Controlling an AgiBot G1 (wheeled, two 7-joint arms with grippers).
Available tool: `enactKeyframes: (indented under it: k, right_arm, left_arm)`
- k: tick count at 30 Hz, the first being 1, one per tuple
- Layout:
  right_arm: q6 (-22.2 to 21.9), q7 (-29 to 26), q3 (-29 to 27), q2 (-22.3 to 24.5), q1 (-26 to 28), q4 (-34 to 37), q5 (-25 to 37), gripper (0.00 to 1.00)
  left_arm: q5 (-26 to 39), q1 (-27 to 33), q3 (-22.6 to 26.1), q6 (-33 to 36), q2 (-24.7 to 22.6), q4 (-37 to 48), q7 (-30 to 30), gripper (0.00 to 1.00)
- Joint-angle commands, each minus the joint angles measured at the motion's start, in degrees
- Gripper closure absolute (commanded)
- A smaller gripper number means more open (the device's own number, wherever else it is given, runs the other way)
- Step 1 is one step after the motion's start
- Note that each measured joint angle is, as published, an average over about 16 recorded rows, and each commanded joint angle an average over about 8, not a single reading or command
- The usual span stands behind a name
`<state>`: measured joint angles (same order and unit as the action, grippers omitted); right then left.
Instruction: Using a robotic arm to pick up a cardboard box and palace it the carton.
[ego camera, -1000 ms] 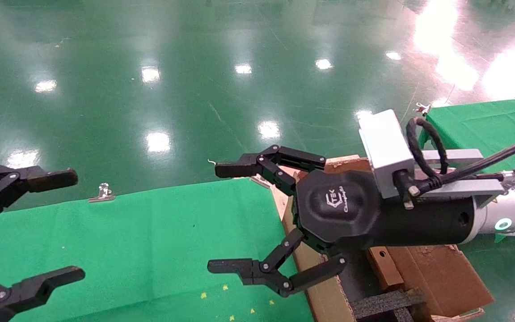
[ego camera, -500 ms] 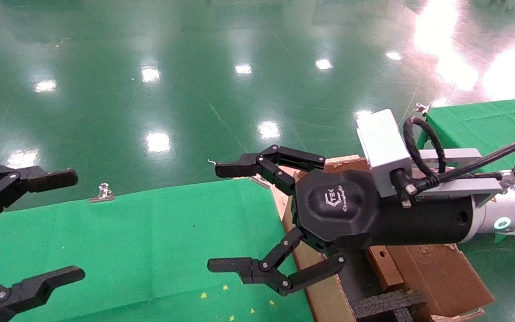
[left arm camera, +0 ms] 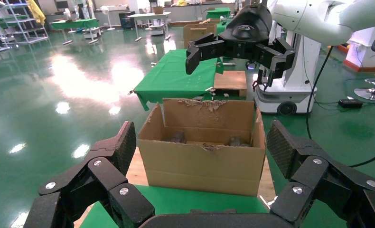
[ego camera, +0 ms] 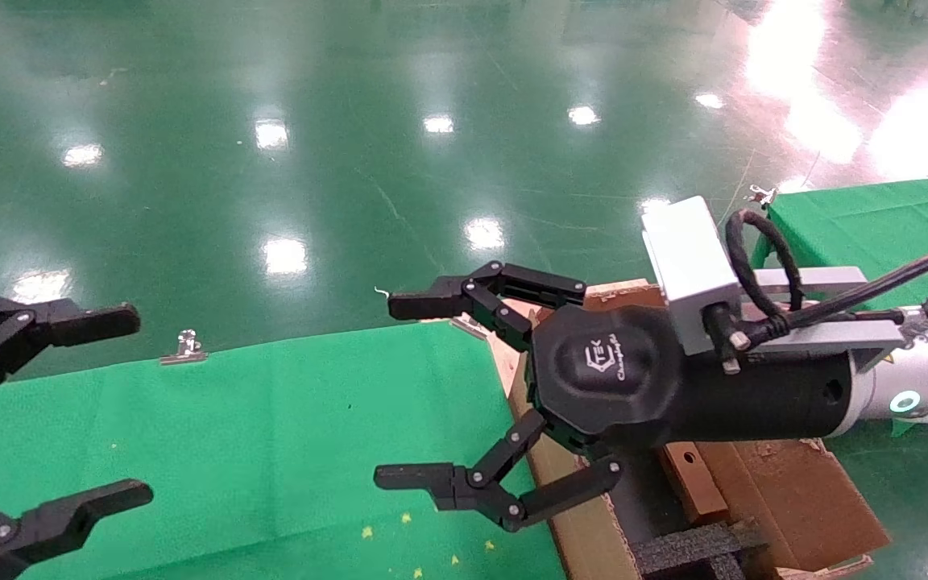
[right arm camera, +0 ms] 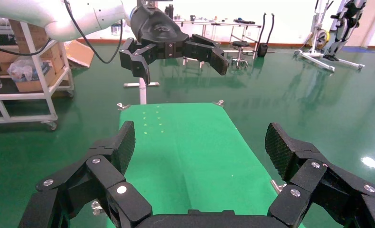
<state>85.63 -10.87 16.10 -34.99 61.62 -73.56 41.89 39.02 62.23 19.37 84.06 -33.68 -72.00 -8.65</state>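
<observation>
My right gripper [ego camera: 387,392] is open and empty, on the white robotic arm with the cyan ring [ego camera: 905,403]. It hangs over the green table beside the left end of the carton [ego camera: 585,540], a large brown ragged one. A small brown cardboard box [ego camera: 693,487] with a round hole lies inside the carton beside black foam [ego camera: 689,548]. In the right wrist view this gripper [right arm camera: 202,147] spans bare green cloth. My left gripper [ego camera: 135,405] is parked open at the far left; its wrist view faces the carton [left arm camera: 202,161] between its open fingers [left arm camera: 127,145].
The green-clothed table [ego camera: 271,435] has a metal clip [ego camera: 184,346] on its far edge. A second green table [ego camera: 875,217] stands at the right. Glossy green floor lies beyond. The carton rests on a wooden board [left arm camera: 138,168].
The right wrist has hardly moved. Both grippers stay open and the left arm has not moved.
</observation>
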Motion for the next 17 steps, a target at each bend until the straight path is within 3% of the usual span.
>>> enactKeyframes:
  k: [1, 17]
  right_arm:
    - [0.0, 0.0, 0.0, 0.0, 0.0, 0.0, 0.0, 0.0]
    - [0.0, -0.1, 0.1, 0.0, 0.1, 0.0, 0.0, 0.0]
  left_arm:
    - [0.0, 0.0, 0.0, 0.0, 0.0, 0.0, 0.0, 0.0]
    - [0.0, 0.0, 0.0, 0.0, 0.0, 0.0, 0.0, 0.0]
